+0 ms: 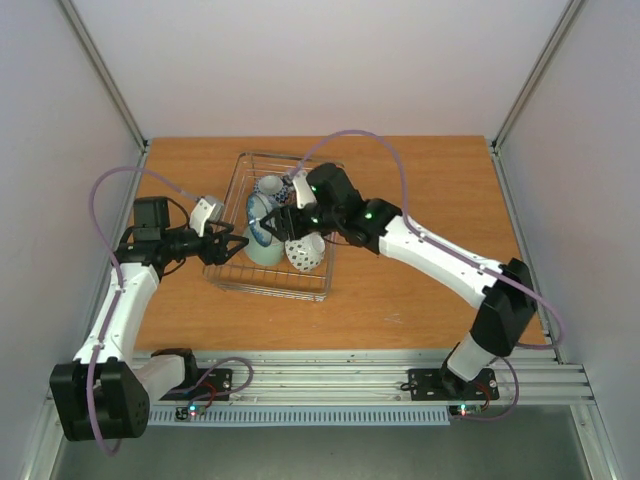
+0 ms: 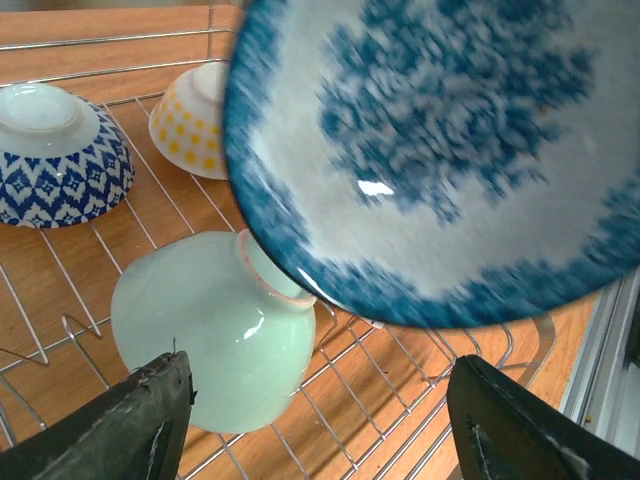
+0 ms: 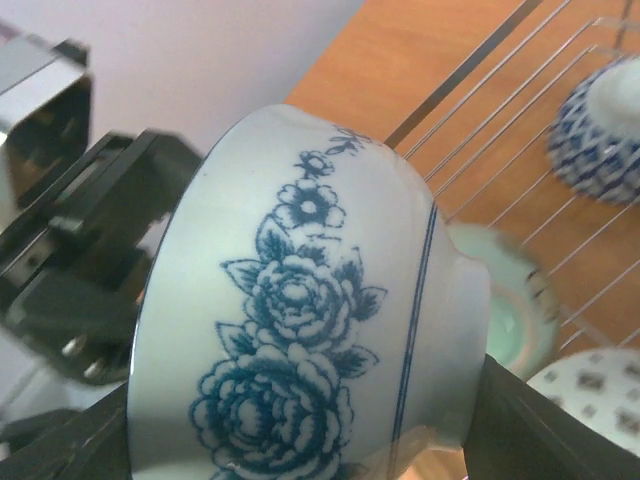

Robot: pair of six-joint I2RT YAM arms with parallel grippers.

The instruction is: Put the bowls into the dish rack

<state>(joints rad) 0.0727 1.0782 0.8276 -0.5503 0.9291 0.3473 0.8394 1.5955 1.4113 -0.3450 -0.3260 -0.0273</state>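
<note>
Right gripper [image 1: 283,221] is clamped on a blue-and-white floral bowl [image 1: 258,216] and holds it in the air over the left half of the dish rack [image 1: 270,291]. The bowl is tipped on its side. In the right wrist view the fingers [image 3: 545,425] sit on either side of the floral bowl [image 3: 300,340]. In the left wrist view its blue-patterned inside [image 2: 430,150] faces the camera and fills the upper right. Left gripper [image 1: 232,248] is at the rack's left side, jaws spread wide with nothing between them, both dark fingers [image 2: 130,425] low in its own view over the rack wires. Four more bowls are inside the rack. A mint green bowl [image 2: 215,325] lies tilted on the rack floor just below the floral bowl, near the rack's front left [image 1: 265,252]. A diamond-pattern bowl [image 2: 55,150] sits upside down toward the rack's far side [image 1: 272,186]. A yellow-dotted bowl [image 2: 190,125] is next to it, also foot up. A white speckled bowl [image 1: 305,253] is in the rack's front right area, also seen at the lower right of the right wrist view [image 3: 590,385]. The rack stands on the wooden table [image 1: 400,310].
</note>
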